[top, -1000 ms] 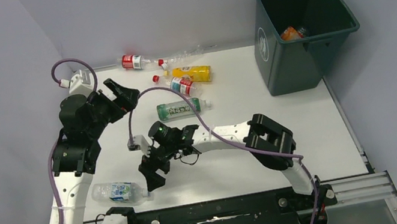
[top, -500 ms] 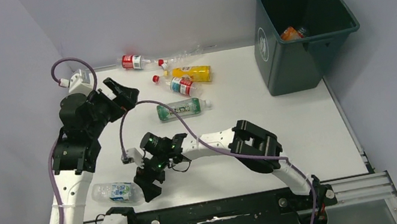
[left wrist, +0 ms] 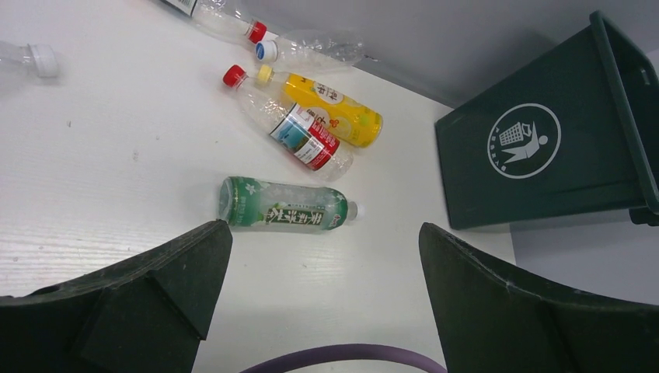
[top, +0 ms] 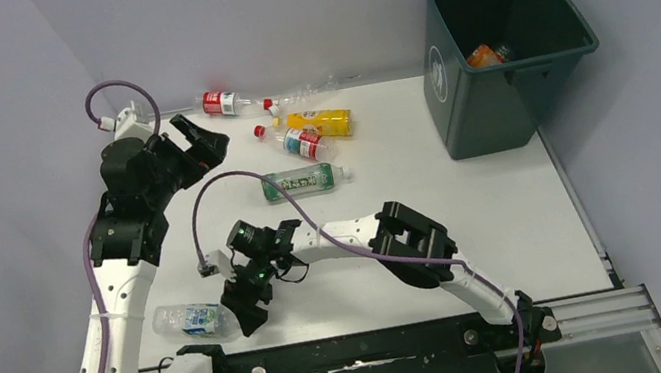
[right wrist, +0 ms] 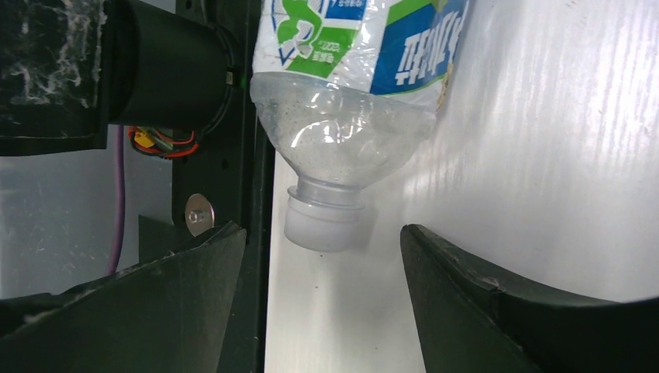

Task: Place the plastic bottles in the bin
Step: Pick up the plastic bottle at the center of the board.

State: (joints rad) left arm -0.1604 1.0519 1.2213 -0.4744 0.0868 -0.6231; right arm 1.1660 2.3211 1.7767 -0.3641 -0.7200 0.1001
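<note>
While the right gripper (top: 245, 311) stands spread at the cap end of a blue-and-green-labelled bottle (top: 192, 319), the left gripper (top: 202, 147) hangs spread, empty.
Top view: that bottle lies on its side at the near left edge of the table (top: 429, 190); further off lie a red-labelled bottle (top: 226, 102), clear bottle (top: 319, 92), yellow bottle (top: 324, 123), red-capped bottle (top: 299, 141) and green bottle (top: 303, 181); the bin (top: 487, 115) stands upright at the far right corner, an orange bottle (top: 484, 55) inside. Left wrist view: fingers (left wrist: 155, 287) wide apart, nothing between, raised above the table. Right wrist view: fingers (right wrist: 179, 295) flank the white cap (right wrist: 325, 227), a gap each side, no contact.
</note>
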